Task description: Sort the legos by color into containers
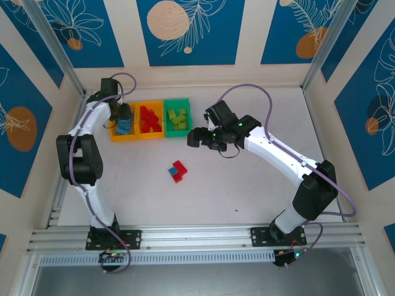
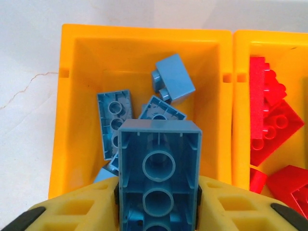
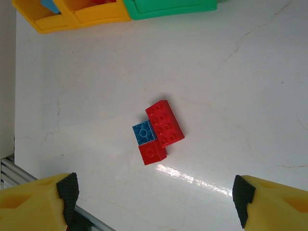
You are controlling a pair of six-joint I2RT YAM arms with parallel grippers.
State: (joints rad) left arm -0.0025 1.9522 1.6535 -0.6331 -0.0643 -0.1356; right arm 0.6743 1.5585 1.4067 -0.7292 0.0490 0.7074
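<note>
Grip first: my left gripper (image 2: 159, 197) pinches a light blue brick (image 2: 159, 159), hollow side up, over the left orange-yellow bin (image 2: 144, 31), where other blue bricks (image 2: 175, 79) already lie. Red bricks (image 2: 269, 110) fill the middle bin (image 2: 269, 38) and lime bricks (image 1: 179, 118) the green bin (image 1: 178, 102), so I judge the sorting nearly done. Left: this drop, plus 3 loose bricks touching on the table (image 3: 240, 72) (2 red (image 3: 165, 123), 1 blue (image 3: 143, 132)). My right gripper (image 3: 155, 192) hangs above them, spread wide and empty. Bin walls sit close around my left fingers; the cluster has bare table all around, well apart from the bins.
</note>
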